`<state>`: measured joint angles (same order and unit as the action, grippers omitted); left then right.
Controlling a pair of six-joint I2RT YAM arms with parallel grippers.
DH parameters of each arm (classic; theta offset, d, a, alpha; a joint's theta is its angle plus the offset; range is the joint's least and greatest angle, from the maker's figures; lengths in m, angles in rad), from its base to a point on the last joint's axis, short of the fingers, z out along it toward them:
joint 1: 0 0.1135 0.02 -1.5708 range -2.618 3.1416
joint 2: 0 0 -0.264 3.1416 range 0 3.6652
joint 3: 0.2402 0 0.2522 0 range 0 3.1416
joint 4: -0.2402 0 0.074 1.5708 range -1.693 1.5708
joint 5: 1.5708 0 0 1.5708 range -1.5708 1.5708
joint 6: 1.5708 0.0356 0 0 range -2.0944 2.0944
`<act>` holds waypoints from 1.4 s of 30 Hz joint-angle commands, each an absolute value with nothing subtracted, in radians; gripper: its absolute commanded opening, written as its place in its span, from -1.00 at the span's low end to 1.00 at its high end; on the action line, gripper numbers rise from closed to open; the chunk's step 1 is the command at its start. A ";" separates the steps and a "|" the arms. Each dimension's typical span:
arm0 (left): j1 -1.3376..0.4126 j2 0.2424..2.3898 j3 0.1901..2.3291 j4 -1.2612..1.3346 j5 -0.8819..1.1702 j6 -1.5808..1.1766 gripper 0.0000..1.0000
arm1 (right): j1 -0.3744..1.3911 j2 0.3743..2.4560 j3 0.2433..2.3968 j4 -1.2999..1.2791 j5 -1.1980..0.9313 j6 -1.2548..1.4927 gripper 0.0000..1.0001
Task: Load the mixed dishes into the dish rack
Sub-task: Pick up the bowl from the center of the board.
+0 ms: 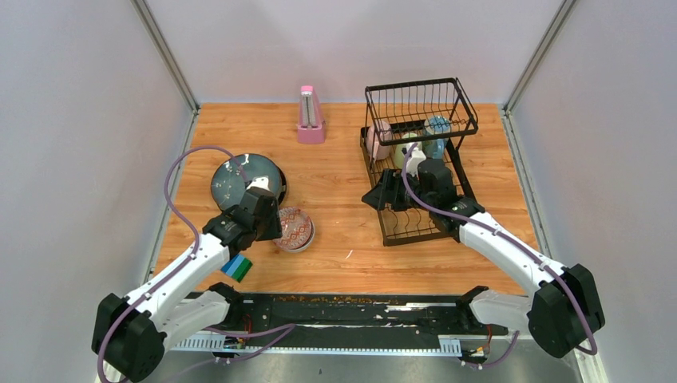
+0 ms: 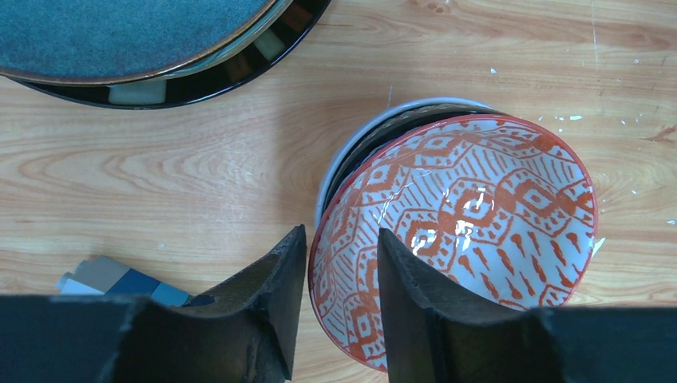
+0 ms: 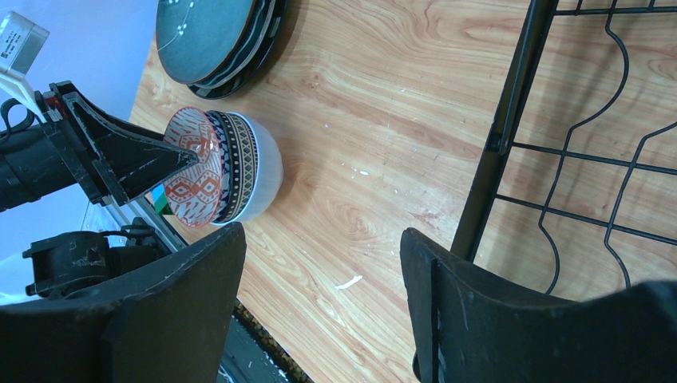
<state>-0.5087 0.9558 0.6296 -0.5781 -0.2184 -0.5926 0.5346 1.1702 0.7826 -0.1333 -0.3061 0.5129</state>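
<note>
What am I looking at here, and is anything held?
Two robot arms stand at the table's near edge. The overhead picture shows both; the other two come from cameras on each wrist. On the table lie stacked plates, a stack of bowls, a metronome, a striped block and a wire dish rack with mugs inside. The left end effector has its fingers either side of the red-patterned top bowl's rim, a gap showing. The right end effector is open and empty at the rack's edge.

With left arm point(image 1: 180, 275) and right arm point(image 1: 503, 243) outstretched, left claw point(image 2: 342, 239) half-parted, seemingly tipped downward, right claw point(image 3: 321, 235) wide apart
</note>
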 commanded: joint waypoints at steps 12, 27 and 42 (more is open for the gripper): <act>-0.503 0.978 0.651 -0.576 -0.260 -0.525 -0.51 | 0.538 1.183 0.802 -0.104 -0.318 0.532 0.43; -0.503 0.985 0.662 -0.577 -0.259 -0.500 -0.82 | 0.538 1.189 0.801 -0.104 -0.316 0.533 0.42; -0.503 0.933 0.641 -0.538 -0.235 -0.510 -1.00 | 0.538 1.186 0.801 -0.104 -0.315 0.532 0.43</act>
